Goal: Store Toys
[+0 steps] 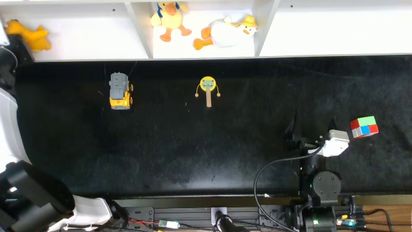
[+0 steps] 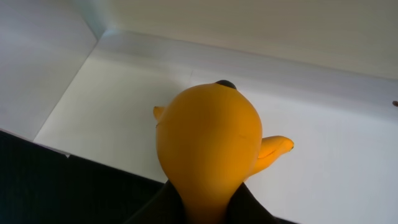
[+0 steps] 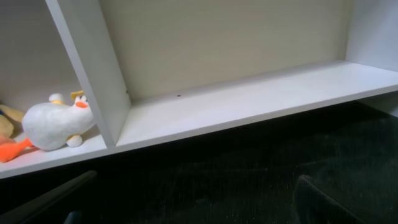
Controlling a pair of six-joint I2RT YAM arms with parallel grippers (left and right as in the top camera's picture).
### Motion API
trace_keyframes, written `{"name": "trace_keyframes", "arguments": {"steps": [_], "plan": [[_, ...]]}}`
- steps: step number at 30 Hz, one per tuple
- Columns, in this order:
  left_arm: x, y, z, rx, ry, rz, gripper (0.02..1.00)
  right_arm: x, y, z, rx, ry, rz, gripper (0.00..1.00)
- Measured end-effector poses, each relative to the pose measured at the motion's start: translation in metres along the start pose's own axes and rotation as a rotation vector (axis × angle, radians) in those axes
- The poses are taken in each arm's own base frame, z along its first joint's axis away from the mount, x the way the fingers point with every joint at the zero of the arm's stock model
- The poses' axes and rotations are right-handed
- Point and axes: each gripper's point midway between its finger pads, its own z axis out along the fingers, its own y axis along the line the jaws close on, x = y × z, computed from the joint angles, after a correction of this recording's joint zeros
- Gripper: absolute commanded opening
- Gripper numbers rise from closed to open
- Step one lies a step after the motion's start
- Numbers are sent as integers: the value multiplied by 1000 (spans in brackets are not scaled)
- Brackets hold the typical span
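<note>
My left gripper is shut on an orange toy duck, held over the floor of the white shelf's left compartment. From above, the orange duck sits in that compartment with the left gripper at its edge. A yellow and grey toy truck, a yellow rattle drum and a colour cube lie on the black mat. My right gripper stands open and empty, high over the mat and facing the shelf; from above the right gripper is left of the cube.
The white shelf runs along the mat's far edge. Its middle compartment holds a yellow duck and a white duck; the white duck shows beside a divider. The right compartment is bare.
</note>
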Motion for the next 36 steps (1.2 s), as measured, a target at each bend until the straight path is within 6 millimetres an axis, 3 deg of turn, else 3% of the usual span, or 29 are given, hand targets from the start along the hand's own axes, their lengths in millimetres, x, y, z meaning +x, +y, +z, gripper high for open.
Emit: {"name": "trace_keyframes", "arguments": {"steps": [11,34,35,36], "plan": [[16,3,21,-2,40,-23,200,0,0,0,0,0,0,996],[9,-13,36,21,16,-6,244,0,0,0,0,0,0,996],[9,-13,36,21,16,-6,253,0,0,0,0,0,0,996],[9,-13,36,20,15,-6,329,0,0,0,0,0,0,996]]}}
